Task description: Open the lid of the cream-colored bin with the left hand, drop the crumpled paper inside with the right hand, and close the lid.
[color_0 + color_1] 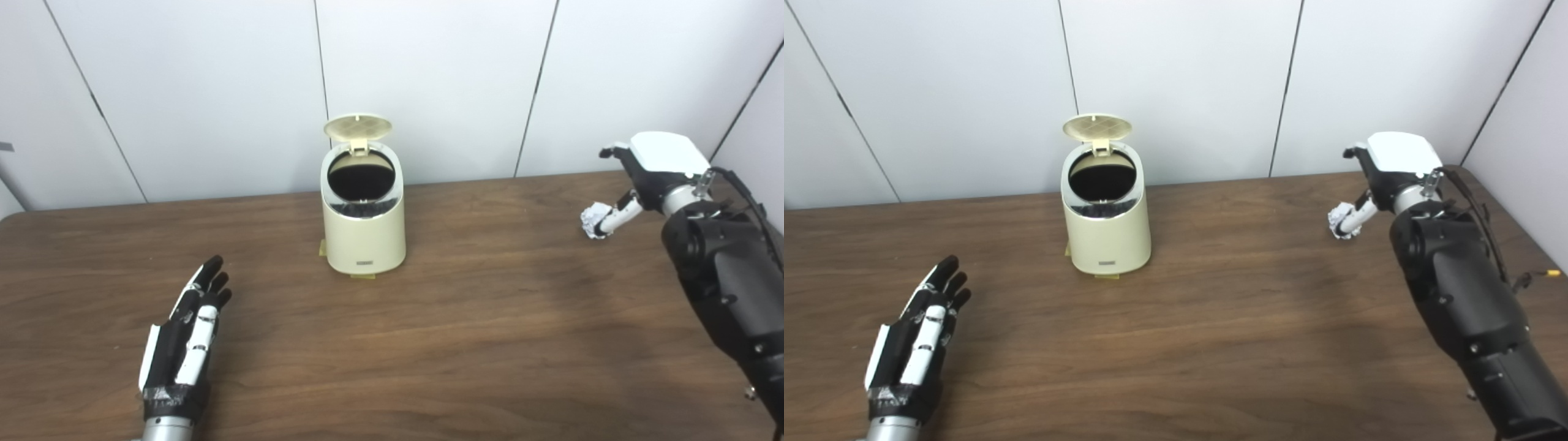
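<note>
Wooden surface (465,343) first, then the cream-colored bin (364,229) at about 12 o'clock with its lid (358,127) already flipped up, so step one looks done. Right robot hand (652,168) sits out at 2 o'clock, fingers part open near the crumpled paper (591,220) (well apart from the bin). Left robot hand (187,327), at 8 o'clock, is flat open, holding nothing. Grasp, drop and lid closing remain.

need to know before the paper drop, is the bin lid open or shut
Open. The lid stands tipped up behind the cream-colored bin, and the dark round mouth is uncovered.
</note>
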Controlling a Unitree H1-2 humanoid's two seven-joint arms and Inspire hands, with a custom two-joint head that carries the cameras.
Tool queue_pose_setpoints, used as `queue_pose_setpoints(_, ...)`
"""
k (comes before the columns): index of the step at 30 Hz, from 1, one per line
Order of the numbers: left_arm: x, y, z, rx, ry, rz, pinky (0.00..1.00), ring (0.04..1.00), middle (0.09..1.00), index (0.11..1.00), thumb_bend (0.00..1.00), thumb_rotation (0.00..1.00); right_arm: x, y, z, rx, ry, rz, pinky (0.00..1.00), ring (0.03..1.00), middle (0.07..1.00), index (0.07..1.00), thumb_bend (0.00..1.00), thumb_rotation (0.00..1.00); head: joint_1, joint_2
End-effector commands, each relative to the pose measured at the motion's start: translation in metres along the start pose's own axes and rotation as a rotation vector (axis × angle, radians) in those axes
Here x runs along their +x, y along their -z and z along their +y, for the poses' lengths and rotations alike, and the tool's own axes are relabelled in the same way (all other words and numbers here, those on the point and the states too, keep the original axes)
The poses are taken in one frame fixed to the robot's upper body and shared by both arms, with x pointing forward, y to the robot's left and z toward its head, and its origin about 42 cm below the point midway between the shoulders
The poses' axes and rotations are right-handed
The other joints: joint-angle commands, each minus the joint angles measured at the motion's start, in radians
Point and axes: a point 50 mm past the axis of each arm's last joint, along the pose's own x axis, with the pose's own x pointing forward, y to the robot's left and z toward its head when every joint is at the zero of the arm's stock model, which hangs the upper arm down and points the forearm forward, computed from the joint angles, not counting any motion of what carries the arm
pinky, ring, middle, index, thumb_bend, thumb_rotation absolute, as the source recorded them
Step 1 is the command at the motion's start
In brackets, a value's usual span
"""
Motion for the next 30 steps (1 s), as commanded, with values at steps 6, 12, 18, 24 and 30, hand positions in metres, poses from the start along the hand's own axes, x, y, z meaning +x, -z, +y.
queue_pose_setpoints(6, 0.004, -0.011, 0.000, 0.002, -0.002, -0.040, 0.95, 0.961, 0.971, 0.934, 0.18, 0.63, 0.018, 0.024, -0.024, 0.012, 0.053, 0.034, 0.49, 0.724, 0.828, 0.819, 0.98, 0.23, 0.000, 0.002)
queue_pose_setpoints(12, 0.003, -0.013, 0.004, 0.000, -0.020, -0.050, 0.97, 0.964, 0.970, 0.932, 0.18, 0.65, 0.035, 0.032, -0.006, 0.065, 0.033, -0.006, 0.45, 0.640, 0.787, 0.787, 1.00, 0.25, -0.025, 0.010)
queue_pose_setpoints(18, 0.003, -0.011, 0.008, -0.023, -0.047, -0.056, 0.97, 0.961, 0.967, 0.929, 0.17, 0.62, 0.036, 0.021, -0.002, 0.106, 0.027, -0.047, 0.51, 0.690, 0.799, 0.797, 0.98, 0.23, -0.019, 0.012)
queue_pose_setpoints(24, 0.001, -0.011, 0.006, -0.006, -0.055, -0.051, 0.95, 0.956, 0.956, 0.922, 0.17, 0.64, 0.038, 0.003, -0.001, 0.127, 0.004, -0.061, 0.56, 0.749, 0.834, 0.804, 0.97, 0.21, -0.013, 0.011)
queue_pose_setpoints(30, 0.000, -0.011, 0.006, 0.000, -0.048, -0.050, 0.92, 0.954, 0.959, 0.927, 0.17, 0.64, 0.046, -0.013, 0.001, 0.087, -0.001, -0.072, 0.53, 0.696, 0.802, 0.823, 0.96, 0.21, -0.009, 0.010)
